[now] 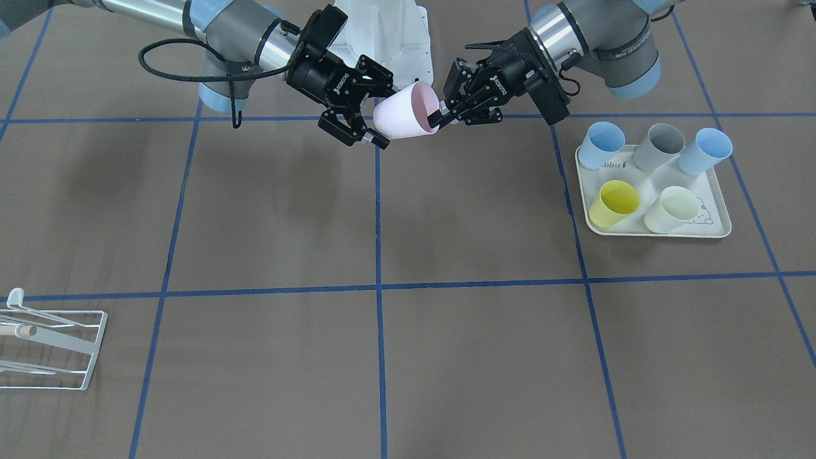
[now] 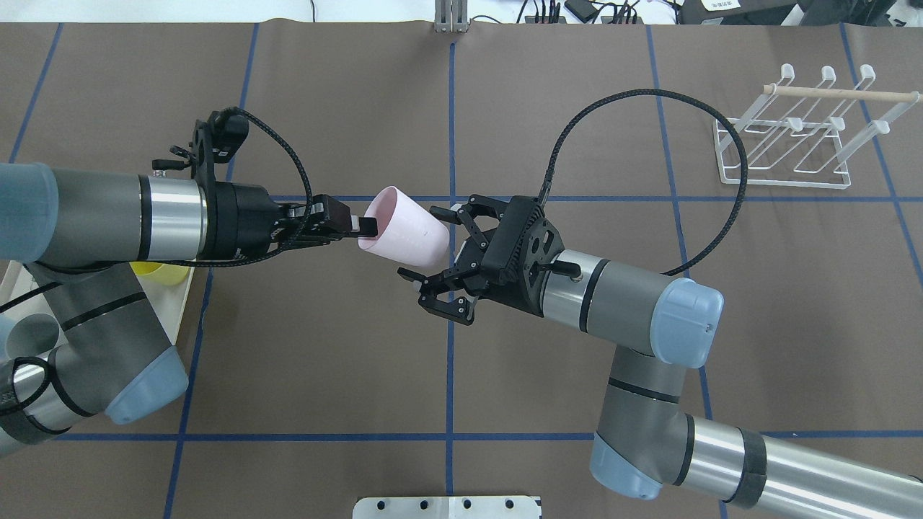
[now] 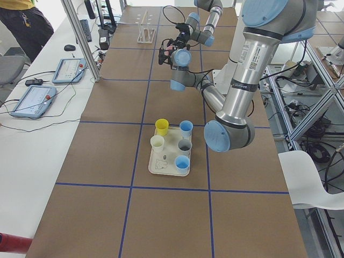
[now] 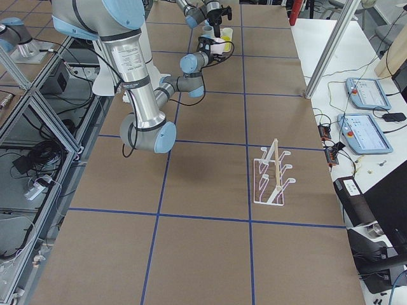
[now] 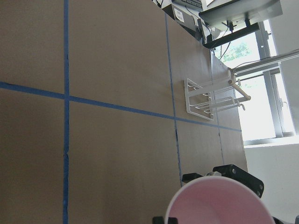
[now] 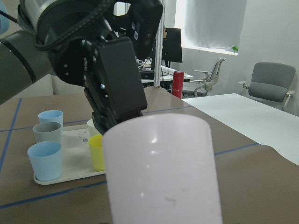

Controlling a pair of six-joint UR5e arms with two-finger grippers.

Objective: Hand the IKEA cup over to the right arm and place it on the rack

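Note:
The pale pink IKEA cup (image 2: 404, 231) hangs in the air on its side over the table's middle. My left gripper (image 2: 363, 229) is shut on its rim, one finger inside the mouth. My right gripper (image 2: 422, 243) is open, its fingers on either side of the cup's closed end. The front view shows the same: cup (image 1: 405, 115), left gripper (image 1: 440, 118), right gripper (image 1: 382, 113). The cup fills the lower middle of the right wrist view (image 6: 163, 172). The white wire rack (image 2: 793, 144) with its wooden dowel stands far off on my right, but at the left in the front view (image 1: 51, 347).
A cream tray (image 1: 656, 234) on my left side holds several cups: blue, grey, yellow and pale green. Blue tape lines grid the brown table cover. The right arm's cable loops above the table between the gripper and the rack.

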